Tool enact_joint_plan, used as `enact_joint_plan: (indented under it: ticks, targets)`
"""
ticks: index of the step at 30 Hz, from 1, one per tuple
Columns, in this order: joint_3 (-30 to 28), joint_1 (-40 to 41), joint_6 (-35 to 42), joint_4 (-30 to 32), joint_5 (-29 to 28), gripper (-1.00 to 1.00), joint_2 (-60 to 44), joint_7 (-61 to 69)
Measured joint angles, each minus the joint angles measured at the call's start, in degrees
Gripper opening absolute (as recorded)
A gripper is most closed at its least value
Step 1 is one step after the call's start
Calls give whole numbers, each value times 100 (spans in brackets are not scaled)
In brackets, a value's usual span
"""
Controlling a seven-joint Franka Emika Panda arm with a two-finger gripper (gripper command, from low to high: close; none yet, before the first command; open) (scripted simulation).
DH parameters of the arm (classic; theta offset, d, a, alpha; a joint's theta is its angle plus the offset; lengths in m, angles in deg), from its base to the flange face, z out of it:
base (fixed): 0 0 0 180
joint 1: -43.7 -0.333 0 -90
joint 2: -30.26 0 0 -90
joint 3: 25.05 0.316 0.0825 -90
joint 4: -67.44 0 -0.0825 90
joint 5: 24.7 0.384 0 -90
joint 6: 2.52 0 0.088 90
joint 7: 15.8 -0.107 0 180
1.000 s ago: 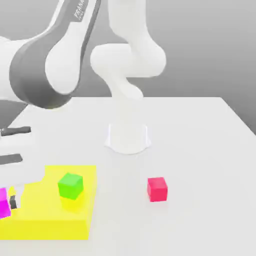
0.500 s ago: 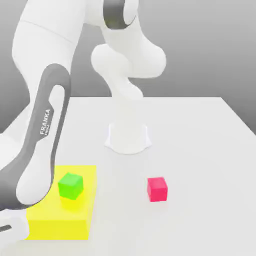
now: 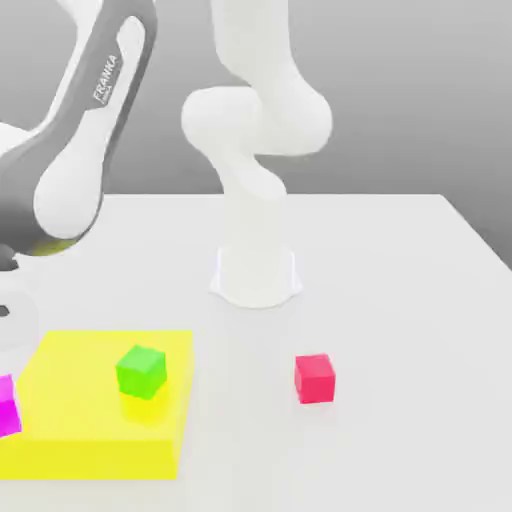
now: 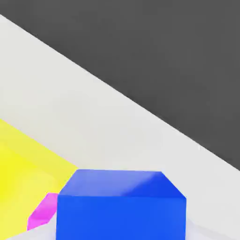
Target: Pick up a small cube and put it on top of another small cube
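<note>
A blue cube [image 4: 121,206] is seen close up in the hand view, filling the near edge of the picture with its flat top and front face; it is taken to be clenched in the hand, whose fingers are held apart by the cube's width, though the fingers themselves cannot be made out. Behind that cube, a magenta cube [image 4: 43,212] is partly seen against a yellow block [image 4: 23,173], with the white table [image 4: 108,126] running out to a dark ground. In the exterior view, four coloured things are counted on the table: one green cube [image 3: 140,371] resting on the yellow block, one red cube [image 3: 314,378] lying apart on the bare table toward the exterior view's right, one magenta cube at the left edge, and the one flat, square-cornered yellow block. All surfaces are rendered smooth, matte and untextured. The white arm [image 3: 85,150] is seen rising from its round base [image 3: 255,275].
</note>
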Motion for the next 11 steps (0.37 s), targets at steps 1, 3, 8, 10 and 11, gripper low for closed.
enact_joint_plan:
  ticks: [1, 3, 8, 10, 11]
  targets:
    - [-7, 35, 63, 120, -59, -100, 180, 128]
    - [-40, 83, 159, 351, -101, -100, 479, 426]
    - [129, 240, -541, 591, 381, 100, -68, 916]
    - [129, 240, -540, 591, 381, 100, -68, 916]
    - [129, 240, -540, 591, 381, 100, -68, 916]
